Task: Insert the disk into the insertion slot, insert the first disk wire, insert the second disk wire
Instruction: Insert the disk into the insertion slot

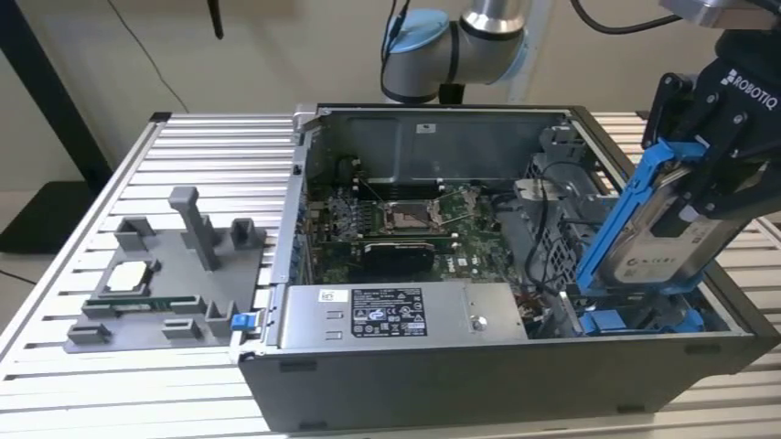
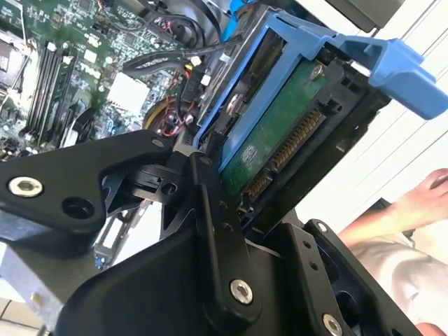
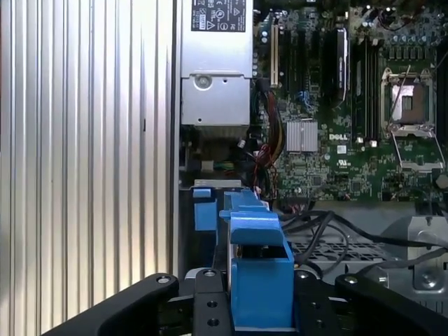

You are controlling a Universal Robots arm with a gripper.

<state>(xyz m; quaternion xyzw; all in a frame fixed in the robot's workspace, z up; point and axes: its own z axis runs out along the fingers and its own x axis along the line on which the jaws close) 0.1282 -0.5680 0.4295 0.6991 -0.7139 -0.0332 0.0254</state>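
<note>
We see the disk (image 1: pixel 659 251) silver-grey with a white label, its carrier frame (image 1: pixel 616 219) bright blue. The gripper (image 1: pixel 705 194) is black, the motherboard (image 1: pixel 403 224) green, the power supply (image 1: pixel 403 315) grey with a black-and-white label, the table (image 1: pixel 208 146) ribbed silver.

the disk (image 1: pixel 653 256), silver-grey with a white label, is clipped in a bright blue carrier frame; it stands steeply tilted, not yet seated, its lower end just above the insertion slot (image 1: pixel 635 320); the slot, with blue tabs, lies at the case's near corner on the exterior view's right
</note>
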